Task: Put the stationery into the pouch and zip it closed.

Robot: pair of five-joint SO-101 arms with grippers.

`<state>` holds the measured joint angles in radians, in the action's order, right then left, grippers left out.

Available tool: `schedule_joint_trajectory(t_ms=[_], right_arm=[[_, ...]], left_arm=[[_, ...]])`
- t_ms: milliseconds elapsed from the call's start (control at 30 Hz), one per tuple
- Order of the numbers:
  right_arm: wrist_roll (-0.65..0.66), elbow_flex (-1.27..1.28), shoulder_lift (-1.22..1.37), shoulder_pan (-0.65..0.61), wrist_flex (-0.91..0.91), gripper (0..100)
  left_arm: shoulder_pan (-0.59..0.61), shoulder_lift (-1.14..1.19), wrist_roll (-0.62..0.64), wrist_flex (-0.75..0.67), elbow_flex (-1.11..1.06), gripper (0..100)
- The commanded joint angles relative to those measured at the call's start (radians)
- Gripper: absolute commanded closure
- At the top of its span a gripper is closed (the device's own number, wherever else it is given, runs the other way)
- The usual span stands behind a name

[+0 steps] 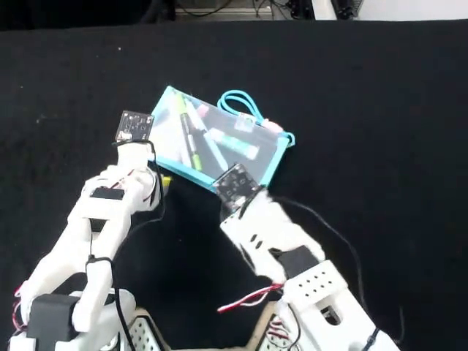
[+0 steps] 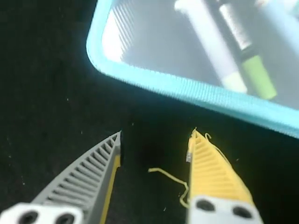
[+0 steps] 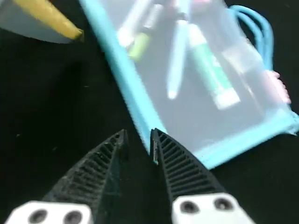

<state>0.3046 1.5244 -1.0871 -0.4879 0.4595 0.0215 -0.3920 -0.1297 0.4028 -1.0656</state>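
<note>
The clear pouch (image 1: 219,139) with cyan trim lies flat on the black table, a cyan loop (image 1: 240,102) at its far end. Inside it are a green marker (image 1: 186,135), a pale blue pen (image 1: 216,152) and a teal-labelled tube (image 1: 240,144). My right gripper (image 3: 138,138) is at the pouch's near corner, its black fingers closed to a narrow gap with the cyan trim (image 3: 120,77) running in between them. My left gripper (image 2: 155,140) stands open over bare cloth just short of the pouch's (image 2: 187,51) near long edge, holding nothing.
Black cloth covers the whole table (image 1: 380,110), with free room to the right of and beyond the pouch. The left gripper's yellow finger (image 3: 46,21) shows in the right wrist view, close to the pouch's edge. Both arms crowd the near side.
</note>
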Motion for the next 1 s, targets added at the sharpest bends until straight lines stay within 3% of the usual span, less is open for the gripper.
schedule_joint_trajectory(t_ms=[0, 200, 333, 500, 667, 967], right_arm=[[0.017, -0.050, 0.008, -0.017, 0.006, 91.0], [0.017, -0.056, 0.012, -0.018, 0.021, 91.0], [0.015, -0.133, 0.096, -0.034, 0.100, 91.0], [0.015, -0.219, 0.320, -0.032, 0.046, 91.0], [0.015, -0.239, 0.433, 0.078, -0.092, 91.0], [-0.084, -0.259, 0.441, 0.189, -0.110, 91.0]], left_arm=[[0.012, -0.034, 0.020, 0.020, 0.044, 77], [0.065, -0.034, 0.140, 0.028, 0.047, 84], [0.079, -0.034, 0.149, 0.028, 0.048, 84], [0.071, -0.034, 0.149, 0.028, 0.045, 84], [0.076, -0.034, 0.147, 0.028, 0.045, 84], [0.073, -0.034, 0.149, 0.028, 0.044, 84]])
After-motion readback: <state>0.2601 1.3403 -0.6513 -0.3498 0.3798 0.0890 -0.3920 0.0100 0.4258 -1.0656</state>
